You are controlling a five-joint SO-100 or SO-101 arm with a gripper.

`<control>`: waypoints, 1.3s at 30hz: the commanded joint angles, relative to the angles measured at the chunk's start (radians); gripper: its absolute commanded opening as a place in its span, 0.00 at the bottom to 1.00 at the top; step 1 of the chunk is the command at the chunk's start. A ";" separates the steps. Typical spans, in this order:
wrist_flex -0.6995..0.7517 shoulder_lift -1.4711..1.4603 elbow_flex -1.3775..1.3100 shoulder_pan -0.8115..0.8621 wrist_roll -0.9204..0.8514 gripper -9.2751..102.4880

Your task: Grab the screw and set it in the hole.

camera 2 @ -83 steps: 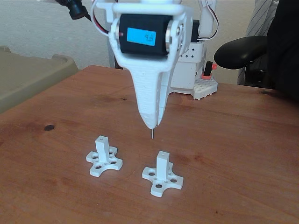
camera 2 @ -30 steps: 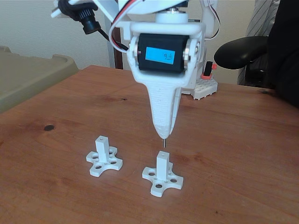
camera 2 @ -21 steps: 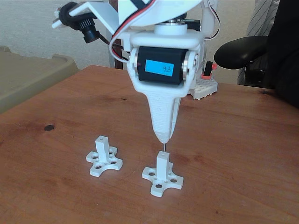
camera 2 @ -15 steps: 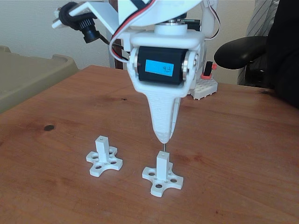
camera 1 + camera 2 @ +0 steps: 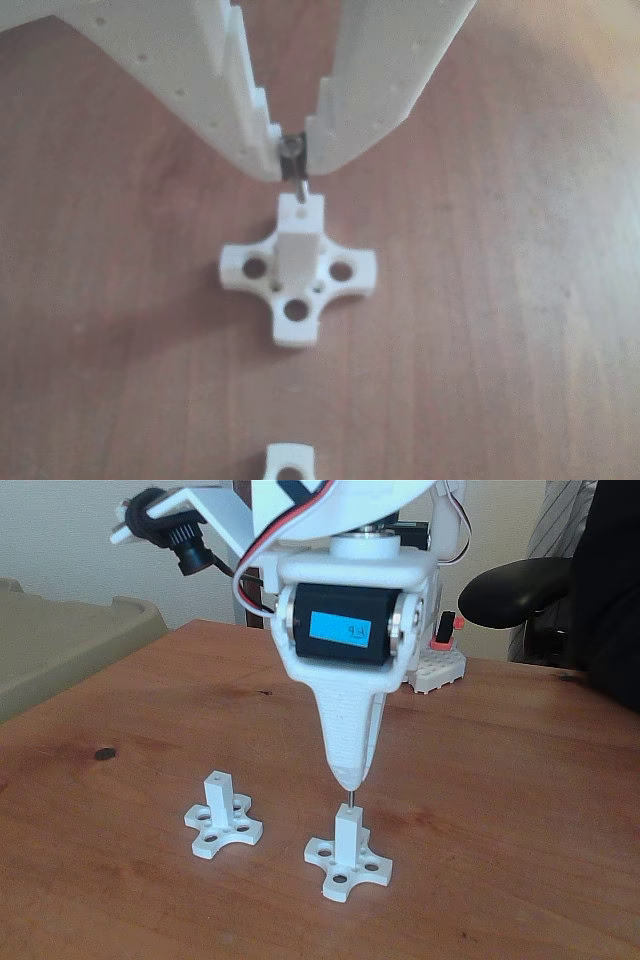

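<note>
My white gripper [image 5: 348, 778] points straight down and is shut on the screw [image 5: 350, 796], a thin dark pin hanging from its tips. In the other view the screw's head [image 5: 292, 148] sits pinched between the two fingertips of the gripper [image 5: 293, 160], and its shaft reaches the top of the right white post [image 5: 298, 235]. The hole [image 5: 303, 211] is a tiny bore in that post's end face; the screw tip is at or just above it. In the fixed view the screw's lower end touches the post [image 5: 347, 832] top.
A second white post on a cross-shaped base [image 5: 221, 818] stands to the left on the brown wooden table [image 5: 520, 810]. Its edge shows at the bottom of the other view [image 5: 290, 462]. The arm's base [image 5: 430, 640] and a black chair [image 5: 530, 590] are behind.
The gripper moved right from between the two posts and came down over the right post. The screw tip dropped to the post's top. Over the last half second it hardly moved.
</note>
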 commanded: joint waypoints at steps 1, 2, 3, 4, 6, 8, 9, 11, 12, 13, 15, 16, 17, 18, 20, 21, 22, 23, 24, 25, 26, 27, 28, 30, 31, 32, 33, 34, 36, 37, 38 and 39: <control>-0.011 0.017 -0.011 -0.003 0.002 0.04; -0.012 0.017 -0.012 -0.003 0.002 0.04; -0.012 0.015 -0.012 -0.003 0.002 0.04; -0.012 0.015 -0.012 -0.003 0.002 0.04; -0.012 0.014 -0.011 -0.003 0.000 0.04; -0.012 0.012 -0.011 -0.002 0.000 0.04; -0.012 0.012 -0.011 -0.002 0.000 0.04; -0.012 0.011 -0.011 0.000 -0.002 0.04; -0.014 0.011 -0.011 0.000 -0.002 0.04; -0.014 0.011 -0.011 0.000 -0.002 0.04; -0.017 0.008 -0.008 0.002 -0.002 0.04; -0.017 0.008 -0.008 0.002 -0.002 0.04; -0.018 0.008 -0.008 0.002 -0.002 0.04; -0.018 0.008 -0.008 0.002 -0.002 0.04; -0.018 0.008 -0.006 0.003 -0.003 0.04; -0.018 0.008 -0.006 0.005 -0.005 0.04; -0.018 0.008 -0.005 0.006 -0.005 0.04; -0.018 0.006 -0.005 0.008 -0.006 0.04; -0.018 0.006 -0.005 0.008 -0.006 0.04; -0.018 0.006 -0.005 0.009 -0.008 0.04; -0.018 0.006 -0.005 0.009 -0.008 0.04; -0.018 0.006 -0.005 0.009 -0.008 0.04; -0.018 0.006 -0.005 0.009 -0.008 0.04; -0.020 0.006 -0.005 0.009 -0.009 0.04; -0.020 0.006 -0.003 0.009 -0.009 0.04; -0.020 0.006 -0.003 0.009 -0.009 0.04; -0.020 0.006 -0.002 0.009 -0.009 0.04; -0.020 0.006 -0.002 0.009 -0.011 0.04; -0.020 0.006 0.000 0.011 -0.011 0.04; -0.020 0.006 0.000 0.011 -0.012 0.04; -0.020 0.006 0.000 0.011 -0.012 0.04; -0.021 0.006 0.002 0.011 -0.012 0.04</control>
